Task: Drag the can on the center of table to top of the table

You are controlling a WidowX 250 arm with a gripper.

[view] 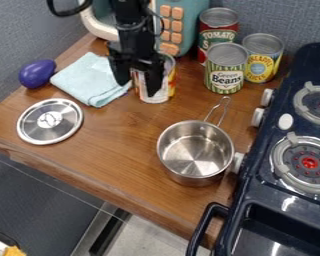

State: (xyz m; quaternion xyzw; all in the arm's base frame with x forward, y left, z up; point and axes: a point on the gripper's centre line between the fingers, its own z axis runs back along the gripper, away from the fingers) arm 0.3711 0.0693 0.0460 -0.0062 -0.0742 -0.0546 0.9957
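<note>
The black gripper hangs over the upper middle of the wooden table, its two fingers spread apart. A can with a white, red and yellow label stands upright there, partly hidden behind the gripper. One finger overlaps the can's front, while the other is to the left of the can, over the edge of the light blue cloth. Whether the gripper touches the can, I cannot tell. Bare wood of the table shows in front of the can.
Green beans, tomato and pineapple cans stand right of the gripper. A teal toy microwave is behind it. The cloth, purple eggplant and lid lie left. A metal pot sits near the stove.
</note>
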